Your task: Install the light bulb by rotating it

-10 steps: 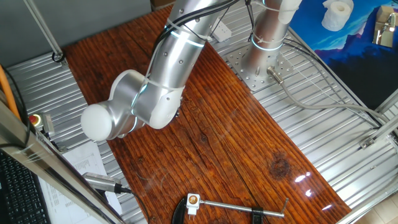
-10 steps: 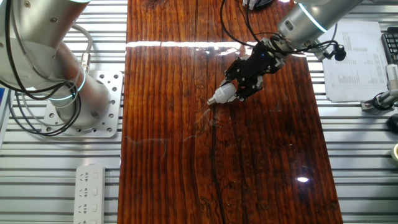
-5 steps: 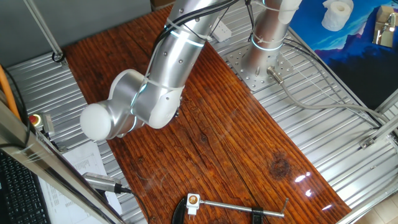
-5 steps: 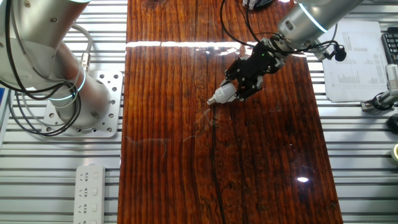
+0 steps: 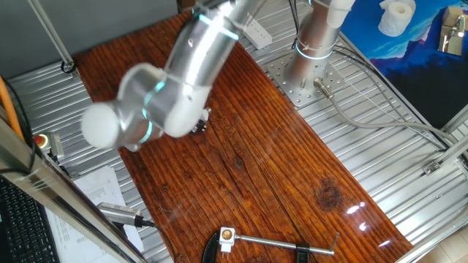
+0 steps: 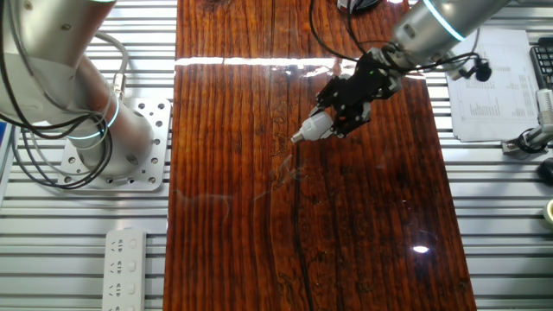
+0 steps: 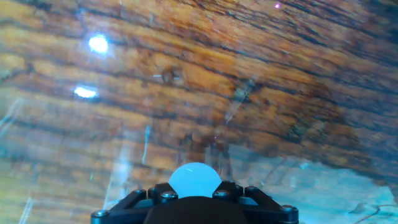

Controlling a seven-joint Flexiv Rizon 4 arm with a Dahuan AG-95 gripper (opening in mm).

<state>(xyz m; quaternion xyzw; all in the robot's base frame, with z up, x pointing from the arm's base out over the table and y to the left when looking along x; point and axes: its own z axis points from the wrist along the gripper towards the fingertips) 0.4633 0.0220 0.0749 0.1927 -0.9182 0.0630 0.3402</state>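
End effector (image 6: 339, 117) is gripping the light bulb (image 6: 309, 130): black fingers are closing on the bulb's wider end, narrow pale base is sticking out past them toward the lower left in the other fixed view. Bulb is sitting tilted, tip hanging over the bare wood of the table (image 6: 259, 216), in the upper-middle part of the tabletop. Can't tell whether the tip is touching the wood or hovering just above it.

Hand view: white dome of the bulb (image 7: 195, 180) is showing at the bottom centre, seated between the black finger blocks (image 7: 155, 200), wood grain is filling the rest of the frame, smeared.

One fixed view: arm (image 5: 157, 95) is looking motion-blurred, its big rounded joint cap (image 5: 102, 126) is blocking most of the end effector; only a bit of dark hardware and part of the white bulb are poking out under the elbow.

Also on the rig:
- arm base (image 6: 104, 142) is bolted to a perforated plate beside the table, cables are looping around it
- white power strip (image 6: 128, 259) is lying on the metal slats near the base
- black clamp with a long metal bar (image 5: 274, 245) is sitting at the near edge of the table in the one fixed view, well apart from the bulb
- printed paper sheet (image 6: 497, 86) is lying off the far side of the table
- white toilet paper roll (image 5: 396, 16) is sitting on the blue surface behind the base
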